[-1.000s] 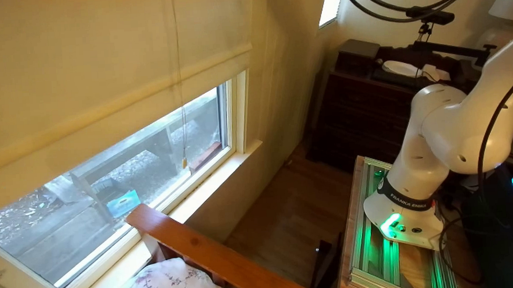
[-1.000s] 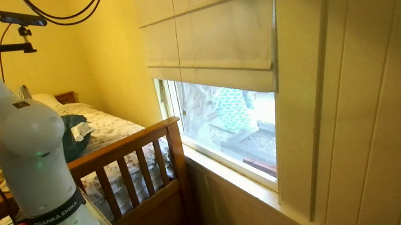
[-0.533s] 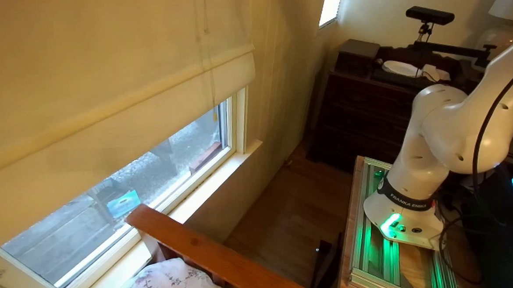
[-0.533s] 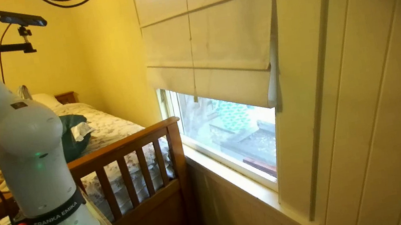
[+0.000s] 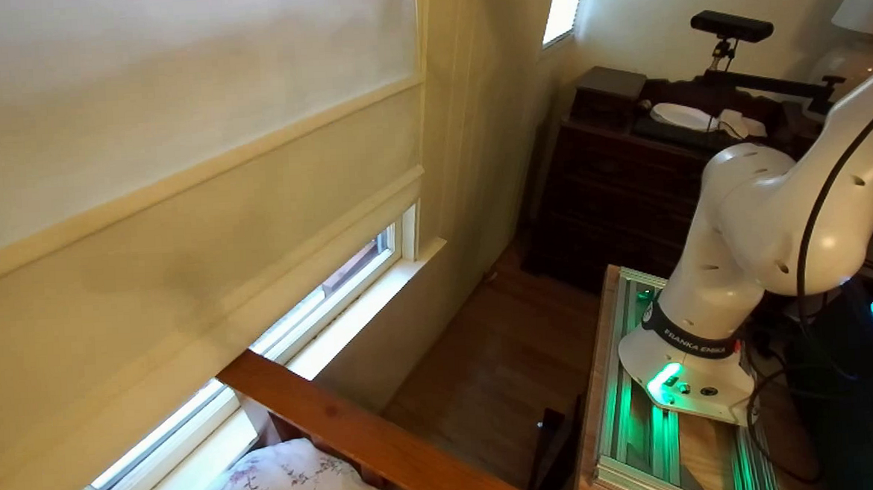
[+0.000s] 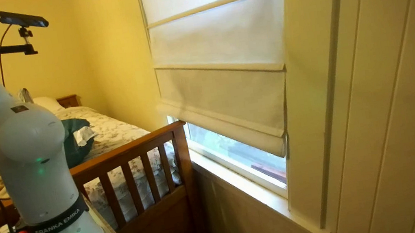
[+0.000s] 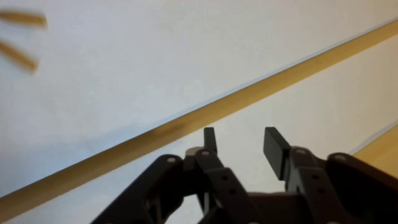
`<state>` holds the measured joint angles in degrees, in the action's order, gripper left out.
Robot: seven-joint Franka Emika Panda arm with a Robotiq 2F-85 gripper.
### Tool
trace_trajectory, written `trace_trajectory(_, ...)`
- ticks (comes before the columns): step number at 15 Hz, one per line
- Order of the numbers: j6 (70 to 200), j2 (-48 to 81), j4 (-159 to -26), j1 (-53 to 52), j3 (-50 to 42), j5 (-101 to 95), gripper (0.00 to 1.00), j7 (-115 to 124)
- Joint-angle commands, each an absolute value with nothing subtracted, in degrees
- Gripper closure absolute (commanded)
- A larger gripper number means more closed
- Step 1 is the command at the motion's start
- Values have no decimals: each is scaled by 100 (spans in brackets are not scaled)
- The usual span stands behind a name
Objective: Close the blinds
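The blinds are a wide cream fabric shade with horizontal bands, seen in both exterior views (image 5: 257, 239) (image 6: 225, 97). They hang low over the window, and a narrow strip of window glass (image 6: 233, 151) shows below their lower edge. In the wrist view, pale fabric with a tan band (image 7: 236, 99) fills the background. My gripper (image 7: 239, 132) is open there, with nothing between its fingers. Two blurred tan peg-shaped pieces (image 7: 23, 18) (image 7: 18, 57) show at the upper left, apart from the gripper. The gripper is out of view in both exterior views.
A wooden bed footboard (image 5: 356, 421) stands against the window sill (image 6: 242, 181). My arm (image 5: 793, 204) rises from its base across the floor gap. A camera on a stand (image 5: 731, 26) and a dark dresser (image 5: 613, 191) are also in view.
The blinds' lower edge has dropped, covering much more of the window. The hanging cord before them has moved up out of both exterior views. The arm's cable loops have risen mostly out of view.
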<state>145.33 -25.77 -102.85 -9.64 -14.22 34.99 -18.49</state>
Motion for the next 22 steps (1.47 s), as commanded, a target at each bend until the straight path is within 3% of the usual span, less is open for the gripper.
trace_trajectory(1,14198,-2472,-10224,-963,-1462,3530,25,-1813)
trace_trajectory(4,13545,-2478,-10424,-799,-1360,3262,3,-1736)
trace_trajectory(6,13144,-2472,-10563,-665,-1297,3010,0,-1786)
trace_trajectory(22,14446,-2514,-11564,175,-1346,1195,0,-2544)
